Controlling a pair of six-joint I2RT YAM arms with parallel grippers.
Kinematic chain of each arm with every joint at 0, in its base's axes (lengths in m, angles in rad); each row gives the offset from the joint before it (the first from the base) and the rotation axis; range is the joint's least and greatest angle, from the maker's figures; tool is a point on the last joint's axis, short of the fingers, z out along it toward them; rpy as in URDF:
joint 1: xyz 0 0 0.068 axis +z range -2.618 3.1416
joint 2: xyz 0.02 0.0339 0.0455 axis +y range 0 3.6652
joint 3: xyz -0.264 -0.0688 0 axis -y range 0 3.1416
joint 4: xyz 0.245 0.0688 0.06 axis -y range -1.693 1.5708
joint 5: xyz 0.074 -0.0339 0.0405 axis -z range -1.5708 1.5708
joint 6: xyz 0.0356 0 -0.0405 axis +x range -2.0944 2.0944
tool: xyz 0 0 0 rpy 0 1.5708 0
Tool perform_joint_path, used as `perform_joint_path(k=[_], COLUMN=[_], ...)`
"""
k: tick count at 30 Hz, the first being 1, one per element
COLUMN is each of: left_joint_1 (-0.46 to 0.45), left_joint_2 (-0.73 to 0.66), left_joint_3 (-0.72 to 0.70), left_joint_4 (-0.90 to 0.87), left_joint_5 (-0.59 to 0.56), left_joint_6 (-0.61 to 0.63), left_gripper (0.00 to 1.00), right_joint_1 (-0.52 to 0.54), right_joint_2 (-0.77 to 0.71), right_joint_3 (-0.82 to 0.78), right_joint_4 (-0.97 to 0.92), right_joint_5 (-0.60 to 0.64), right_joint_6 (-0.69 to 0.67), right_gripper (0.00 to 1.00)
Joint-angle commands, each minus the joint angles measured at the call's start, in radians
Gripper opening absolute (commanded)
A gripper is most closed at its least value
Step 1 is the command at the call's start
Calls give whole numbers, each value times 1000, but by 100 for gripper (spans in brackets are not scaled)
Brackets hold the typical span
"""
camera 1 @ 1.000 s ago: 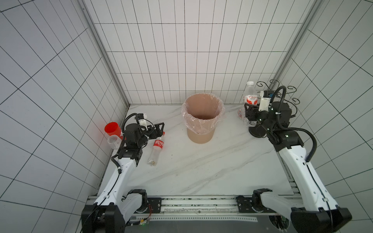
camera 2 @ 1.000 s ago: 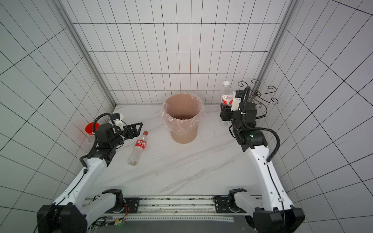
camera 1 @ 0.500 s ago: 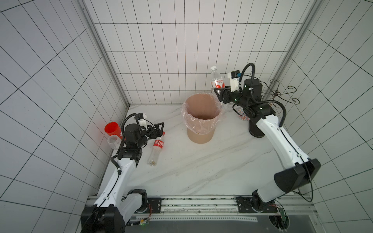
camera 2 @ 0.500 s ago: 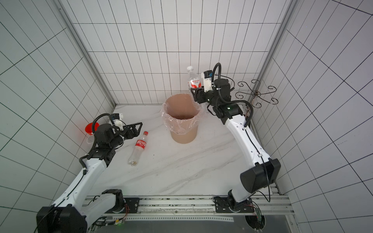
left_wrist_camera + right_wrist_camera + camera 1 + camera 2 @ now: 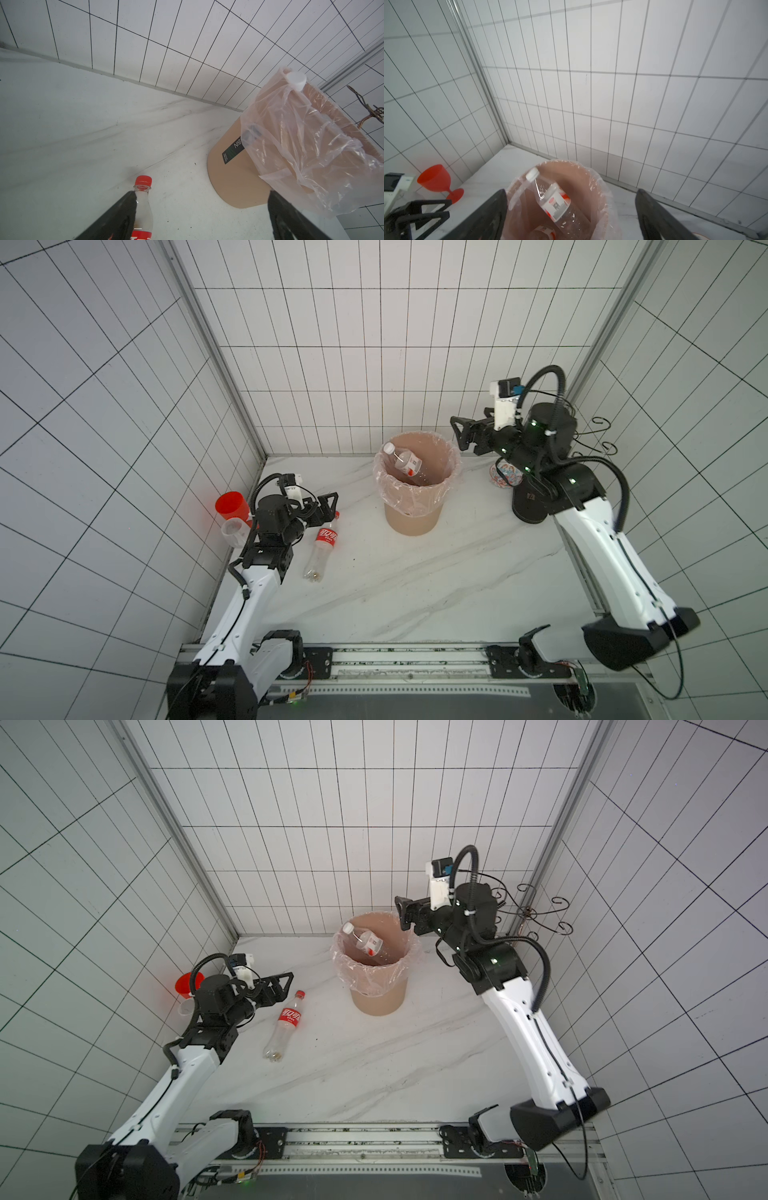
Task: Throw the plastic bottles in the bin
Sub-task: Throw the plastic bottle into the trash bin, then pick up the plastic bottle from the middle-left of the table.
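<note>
Clear plastic with a white cap and a white-orange label: the white-capped bottle (image 5: 402, 462) is seen tilted inside the bin (image 5: 411, 524). Its cap rises at the liner-covered rim on the side far from the right end effector (image 5: 458, 434). That end effector is held above and just outside the rim, jaws spread wide with nothing between them. In the right wrist view the same bottle (image 5: 552, 199) is seen below and ahead of the parted fingers (image 5: 488, 214).

The left end effector (image 5: 327, 509) is likewise spread and empty, low over the tabletop (image 5: 457, 572). The cola bottle (image 5: 324, 545) is laid flat just beside it. In the left wrist view one finger overlaps the cola bottle's neck (image 5: 143, 207); contact cannot be told. The bin is placed ahead of this end effector, apart from it.
</note>
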State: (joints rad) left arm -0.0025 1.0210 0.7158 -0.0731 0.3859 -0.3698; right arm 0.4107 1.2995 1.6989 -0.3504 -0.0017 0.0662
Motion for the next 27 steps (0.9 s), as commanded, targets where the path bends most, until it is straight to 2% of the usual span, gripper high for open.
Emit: perform_joint_path(k=[1,5,10,14,18,21,27], left_joint_1=[-16,-33,-37,-69,-121,-193,-216], left_joint_2=[8,6,-17,-4,67,102,143], left_joint_3=[8,22,27,-2,6,7,-2], left_joint_4=[-61,-168,-295,-341,-355,-364,-380], left_joint_5=[-79,-181,-278,-325,-318,-431,-541], left_joint_6=[15,11,11,3,3,8,13], left_gripper=[97,97,97,97,97,97,97], right_joint_1=[-50,-145,-221,-237,-246,-260,-322], right_joint_2=[-71,-182,-234,-253,-259,-274,-300], right_joint_3=[-179,-405,-617,-711,-761,-808,-907], right_joint_4=[-16,11,28,68,95,103,126], right_joint_5=[120,88,28,-15,-47,-49,-96], right_joint_6=[40,122,182,209,223,233,248], right_gripper=[94,93,93,94,94,95,95])
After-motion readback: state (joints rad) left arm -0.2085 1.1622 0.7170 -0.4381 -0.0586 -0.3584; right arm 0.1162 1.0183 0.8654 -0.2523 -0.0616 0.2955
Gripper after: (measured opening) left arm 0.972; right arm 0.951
